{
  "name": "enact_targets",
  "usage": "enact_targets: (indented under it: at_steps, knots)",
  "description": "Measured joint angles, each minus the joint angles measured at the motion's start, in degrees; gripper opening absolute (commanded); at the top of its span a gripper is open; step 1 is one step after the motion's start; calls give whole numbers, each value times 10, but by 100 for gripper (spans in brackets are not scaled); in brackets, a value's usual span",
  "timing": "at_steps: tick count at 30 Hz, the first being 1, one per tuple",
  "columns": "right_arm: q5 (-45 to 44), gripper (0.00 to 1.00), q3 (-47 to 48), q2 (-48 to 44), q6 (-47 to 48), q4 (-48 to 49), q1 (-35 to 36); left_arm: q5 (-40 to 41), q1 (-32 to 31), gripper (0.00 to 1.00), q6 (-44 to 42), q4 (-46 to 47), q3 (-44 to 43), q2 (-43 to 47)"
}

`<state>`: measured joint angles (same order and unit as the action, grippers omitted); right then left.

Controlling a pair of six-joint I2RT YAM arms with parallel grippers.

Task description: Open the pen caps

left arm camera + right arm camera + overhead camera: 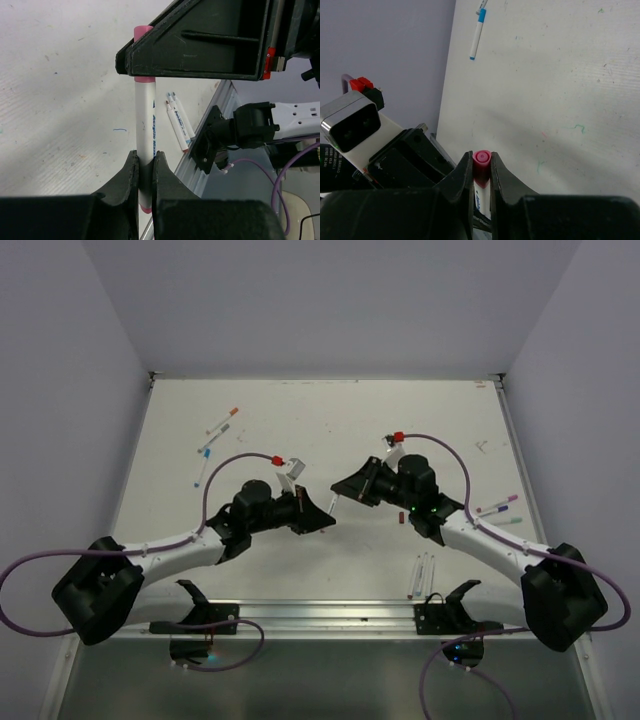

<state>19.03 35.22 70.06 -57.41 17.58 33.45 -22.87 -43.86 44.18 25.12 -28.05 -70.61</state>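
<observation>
A white-barrelled pen (145, 120) with a pink cap (143, 31) is held between both grippers above the table. My left gripper (145, 157) is shut on the white barrel near its pink tail end. My right gripper (481, 157) is shut on the pink cap (481, 159), which still sits on the barrel's end. In the top view the left gripper (323, 513) and the right gripper (342, 490) meet at mid-table with the pen (331, 504) between them. Other pens lie on the table at the far left (222, 421) and at the right (497, 505).
Three pens lie side by side near the front rail (418, 575), two of them also in the left wrist view (179, 122). A blue-ended pen (477, 32) lies at far left. A small red piece (400, 517) lies by the right arm. The metal rail (330, 615) borders the front.
</observation>
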Motion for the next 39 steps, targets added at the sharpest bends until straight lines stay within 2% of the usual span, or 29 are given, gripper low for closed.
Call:
enact_targets:
  at_steps: [12, 23, 29, 39]
  knots:
    - [52, 0, 0, -16, 15, 21, 10, -49, 11, 0, 143, 257, 121, 11]
    - [115, 0, 1, -18, -11, 60, 3, -50, 11, 0, 239, 422, 183, 0]
    - [139, 0, 0, -10, -35, 82, -3, -44, 11, 0, 266, 455, 197, 0]
    - [157, 0, -13, 2, -69, 173, -5, -27, 14, 0, 266, 445, 206, 56]
